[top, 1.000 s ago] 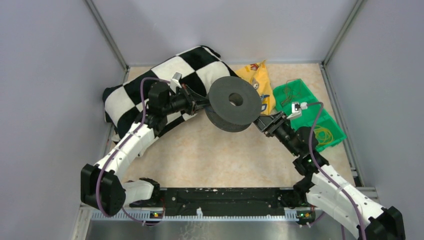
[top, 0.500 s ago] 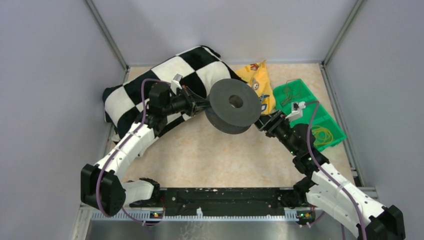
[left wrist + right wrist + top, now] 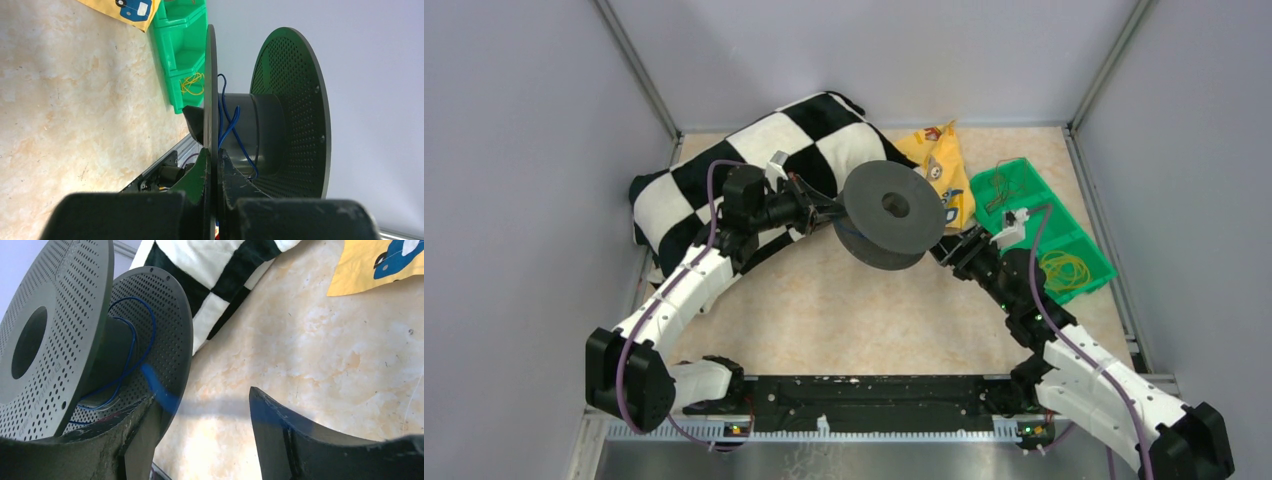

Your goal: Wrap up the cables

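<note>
I hold the grey spool (image 3: 892,212) above the table's middle, my left gripper (image 3: 211,161) clamped on its flange, blue cable (image 3: 159,390) around its core, my right gripper (image 3: 200,401) apart beside it.

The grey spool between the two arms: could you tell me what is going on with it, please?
The left tool is clamped on one flange of the grey spool, holding it. A thin blue cable is looped loosely round the spool's hub, and a strand of it runs out across the gap of the right tool, whose jaws stand open beside the spool. Only a few turns are on.
</note>
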Robot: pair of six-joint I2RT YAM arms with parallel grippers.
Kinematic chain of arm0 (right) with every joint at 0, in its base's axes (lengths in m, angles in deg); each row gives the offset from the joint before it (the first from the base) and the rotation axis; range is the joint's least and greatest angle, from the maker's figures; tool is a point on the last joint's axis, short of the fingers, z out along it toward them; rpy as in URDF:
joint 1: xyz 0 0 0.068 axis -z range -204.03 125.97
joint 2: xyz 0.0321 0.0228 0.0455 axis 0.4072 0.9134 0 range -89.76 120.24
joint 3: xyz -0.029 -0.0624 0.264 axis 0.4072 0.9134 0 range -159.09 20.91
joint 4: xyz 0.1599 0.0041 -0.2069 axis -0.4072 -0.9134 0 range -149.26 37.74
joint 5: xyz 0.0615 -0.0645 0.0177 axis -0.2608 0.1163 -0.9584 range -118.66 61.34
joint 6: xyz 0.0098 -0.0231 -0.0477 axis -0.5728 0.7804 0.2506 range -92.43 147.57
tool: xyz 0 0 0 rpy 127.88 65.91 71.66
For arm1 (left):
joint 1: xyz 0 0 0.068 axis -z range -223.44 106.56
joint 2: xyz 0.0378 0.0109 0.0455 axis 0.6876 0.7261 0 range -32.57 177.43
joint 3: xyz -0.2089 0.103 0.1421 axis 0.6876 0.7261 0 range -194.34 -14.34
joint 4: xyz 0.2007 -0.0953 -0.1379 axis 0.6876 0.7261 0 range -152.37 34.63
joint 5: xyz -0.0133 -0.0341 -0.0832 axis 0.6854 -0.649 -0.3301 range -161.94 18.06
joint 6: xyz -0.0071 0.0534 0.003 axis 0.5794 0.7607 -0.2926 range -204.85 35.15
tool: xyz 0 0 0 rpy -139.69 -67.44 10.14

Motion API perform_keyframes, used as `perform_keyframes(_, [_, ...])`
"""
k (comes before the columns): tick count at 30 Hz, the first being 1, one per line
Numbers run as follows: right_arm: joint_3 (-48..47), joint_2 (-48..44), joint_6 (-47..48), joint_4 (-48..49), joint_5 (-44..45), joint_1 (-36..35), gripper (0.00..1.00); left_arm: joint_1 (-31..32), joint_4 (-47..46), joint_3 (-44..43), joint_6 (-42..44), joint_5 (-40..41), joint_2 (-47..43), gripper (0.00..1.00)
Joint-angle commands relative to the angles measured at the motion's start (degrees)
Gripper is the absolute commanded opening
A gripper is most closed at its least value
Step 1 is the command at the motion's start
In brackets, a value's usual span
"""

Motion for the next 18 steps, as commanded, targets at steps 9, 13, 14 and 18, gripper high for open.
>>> perform_keyframes(9, [-2.68,-5.84,2.41,-6.02,4.33,0.34,0.65,-0.79,-2.76,-0.83,-1.49,-1.30,-0.50,0.00])
perform_keyframes(13, [-4.12,-8.46,4.00,-10.28,6.43,0.38,0.65,-1.20,-3.28,-0.53,-0.93,-1.38,-0.26,0.00])
perform_keyframes(14, [-4.68,-9.17,4.39,-11.25,7.25,0.32,0.65,-1.31,-3.69,-0.32,-0.79,-1.54,-0.11,0.00])
perform_keyframes(18, [-5.73,-12.05,6.14,-16.60,9.88,0.36,0.66,-1.51,-5.16,0.54,-0.64,-2.30,0.57,0.00])
